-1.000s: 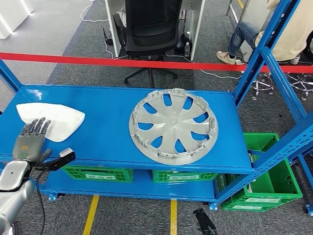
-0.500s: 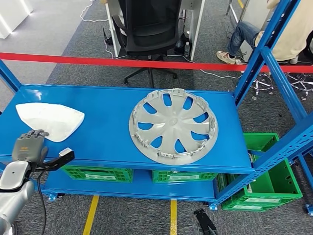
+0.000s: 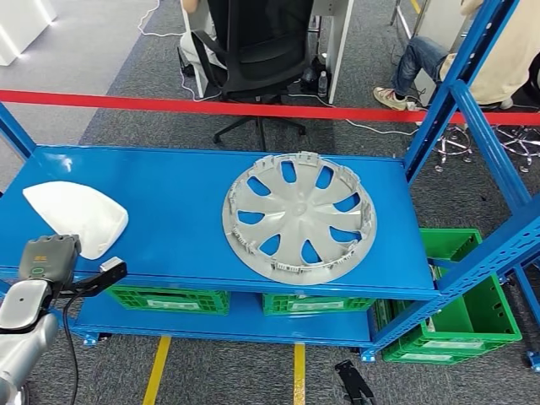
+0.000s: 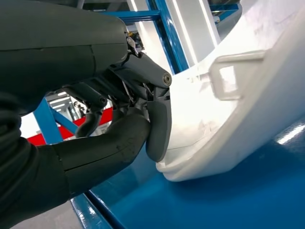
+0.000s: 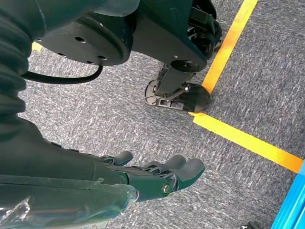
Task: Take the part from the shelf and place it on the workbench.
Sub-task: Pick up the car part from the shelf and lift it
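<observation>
Head view showed the blue shelf [image 3: 178,219] running left to right, with the white part [image 3: 73,215] lying flat at its left end, close to the near edge. Left hand [image 3: 47,260] sat at that near edge, right at the part's near rim; in the left wrist view its thumb [image 4: 158,126] pressed against the rim of the white part [image 4: 230,119] while the darker fingers [image 4: 90,102] curled in above, so the hand appeared to grip the rim, though the part rested on the shelf surface. A silver hubcap [image 3: 299,217] lay flat near the middle of the shelf, well apart from the part. Green crates [image 3: 169,299] stood on the lower level and at the right end. Right hand [image 5: 158,179] hung over grey carpet [image 5: 107,109] beside a yellow floor line [image 5: 248,143], its fingers loosely spread and holding nothing.
</observation>
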`<state>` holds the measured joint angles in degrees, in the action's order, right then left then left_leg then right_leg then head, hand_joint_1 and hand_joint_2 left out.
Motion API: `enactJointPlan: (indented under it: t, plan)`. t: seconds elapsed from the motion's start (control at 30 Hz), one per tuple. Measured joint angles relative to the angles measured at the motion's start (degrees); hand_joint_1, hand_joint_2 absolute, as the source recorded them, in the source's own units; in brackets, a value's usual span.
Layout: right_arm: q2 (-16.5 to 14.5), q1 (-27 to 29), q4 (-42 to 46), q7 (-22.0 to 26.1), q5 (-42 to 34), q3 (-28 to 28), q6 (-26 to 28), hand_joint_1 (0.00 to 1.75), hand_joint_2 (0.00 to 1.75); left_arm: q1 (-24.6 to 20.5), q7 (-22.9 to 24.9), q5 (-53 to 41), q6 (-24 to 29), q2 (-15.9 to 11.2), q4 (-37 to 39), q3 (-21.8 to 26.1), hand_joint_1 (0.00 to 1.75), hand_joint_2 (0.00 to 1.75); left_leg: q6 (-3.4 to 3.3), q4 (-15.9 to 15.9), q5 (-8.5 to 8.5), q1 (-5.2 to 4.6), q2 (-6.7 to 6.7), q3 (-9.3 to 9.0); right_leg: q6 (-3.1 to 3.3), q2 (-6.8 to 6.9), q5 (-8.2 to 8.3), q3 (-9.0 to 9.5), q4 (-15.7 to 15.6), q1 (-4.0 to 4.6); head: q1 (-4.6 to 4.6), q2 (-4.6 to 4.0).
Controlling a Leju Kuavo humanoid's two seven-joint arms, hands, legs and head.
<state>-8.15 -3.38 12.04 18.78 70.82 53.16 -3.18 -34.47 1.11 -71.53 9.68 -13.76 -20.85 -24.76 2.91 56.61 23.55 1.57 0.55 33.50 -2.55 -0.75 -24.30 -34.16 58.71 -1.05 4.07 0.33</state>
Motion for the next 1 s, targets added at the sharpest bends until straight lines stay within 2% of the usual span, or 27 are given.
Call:
enactJointPlan:
  t: [0.03,0.07,0.37,0.47,0.63,0.8,1.0]
  plan:
    - [0.00,-0.01,0.00,0.02,0.00,0.00,-0.04,0.00,1.75,0.02,0.00,-0.08,0.05,-0.01,0.00,0.03,0.77,1.75,0.00,0.00,0.00,0.00,0.00,0.00,0.00,0.00,0.00,0.00,0.00,0.00,0.00,0.00]
    - [0.00,-0.01,0.00,0.02,0.00,0.00,-0.08,0.00,1.75,0.04,0.00,-0.21,0.13,-0.01,0.00,0.05,0.68,1.75,0.00,0.00,0.00,0.00,0.00,0.01,0.00,0.00,0.00,0.00,0.00,0.00,0.00,0.00]
    - [0.00,-0.04,0.00,0.04,-0.01,0.00,-0.14,0.00,1.75,0.06,0.00,-0.55,0.77,-0.03,0.00,0.93,0.69,1.75,0.00,0.00,0.00,0.00,0.00,0.01,0.00,0.01,0.00,-0.01,0.00,0.00,0.00,0.00]
    - [0.00,-0.04,0.00,0.05,-0.02,0.00,-0.14,0.00,1.75,0.02,-0.01,-0.57,0.85,-0.03,0.00,0.99,0.60,1.75,0.00,0.00,0.00,0.00,0.00,0.01,0.00,0.01,0.00,-0.01,0.00,0.00,0.00,0.00]
    - [0.00,-0.04,0.00,0.13,-0.15,0.00,-0.14,0.00,1.75,-0.09,-1.51,-0.19,2.36,0.00,-0.04,1.44,0.04,1.75,0.00,0.00,0.00,0.00,0.00,0.00,0.00,0.00,0.00,-0.01,0.00,0.00,0.00,0.00]
    - [0.00,-0.07,0.00,0.38,-0.19,0.00,-0.27,0.00,1.75,-0.48,-5.50,1.04,4.53,0.42,-0.94,2.48,0.00,1.75,0.00,0.01,-0.01,0.00,0.00,0.01,0.00,0.01,0.01,-0.05,0.00,0.00,-0.01,0.00]
    - [0.00,-0.40,0.00,0.45,-0.16,-0.01,-0.49,0.00,1.75,-1.32,-10.27,2.07,6.30,2.34,-3.66,2.48,0.00,1.75,0.00,0.01,-0.01,-0.01,0.00,0.06,0.00,0.00,0.01,-0.09,0.00,-0.01,0.01,0.00]
